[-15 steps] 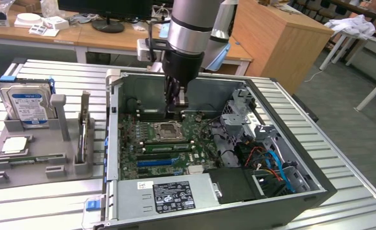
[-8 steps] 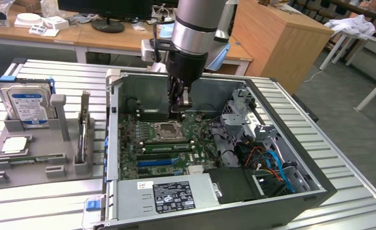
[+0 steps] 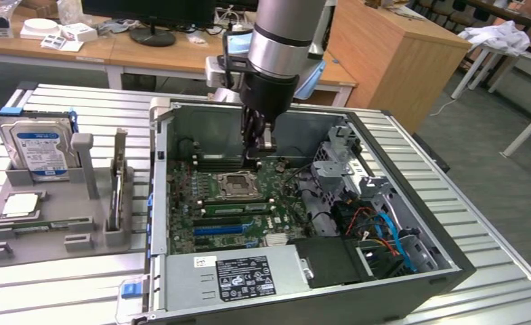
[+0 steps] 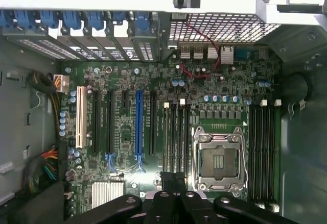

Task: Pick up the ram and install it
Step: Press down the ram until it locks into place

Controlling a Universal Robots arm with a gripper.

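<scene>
while the only green stick i can make out as the ram (image 3: 41, 223) lies flat in the grey tray (image 3: 67, 203) at the exterior view's left, outside the pc case (image 3: 338, 284), the gripper (image 3: 262, 147) is well apart from it, down inside the case over the motherboard (image 3: 247, 196). the jaws are shut, with nothing pinched between them; they read as a dark mass in both views.

in the wrist view the gripper (image 4: 172, 180) hangs just above the end of the black empty memory slots (image 4: 176, 132), w/ the cpu socket (image 4: 219, 157) just beside them and the long blue slot (image 4: 138, 124) on the other side.

risks from here, as i judge it:
- once a stick is in the jaws, a slight tilt or offset vs the slot would jam it on the slot wall or bend the board.
- the open cpu socket sits v. close; a sideways drift could hit its pins.
- slots are packed tight, so landing in the wrong one is easy.
- with nothing held, pressing down would load the bare slot and motherboard for nothing.
- the case wall and drive cage crowd the arm, so a wide swing could snag the blue cables (image 3: 383, 227).
</scene>
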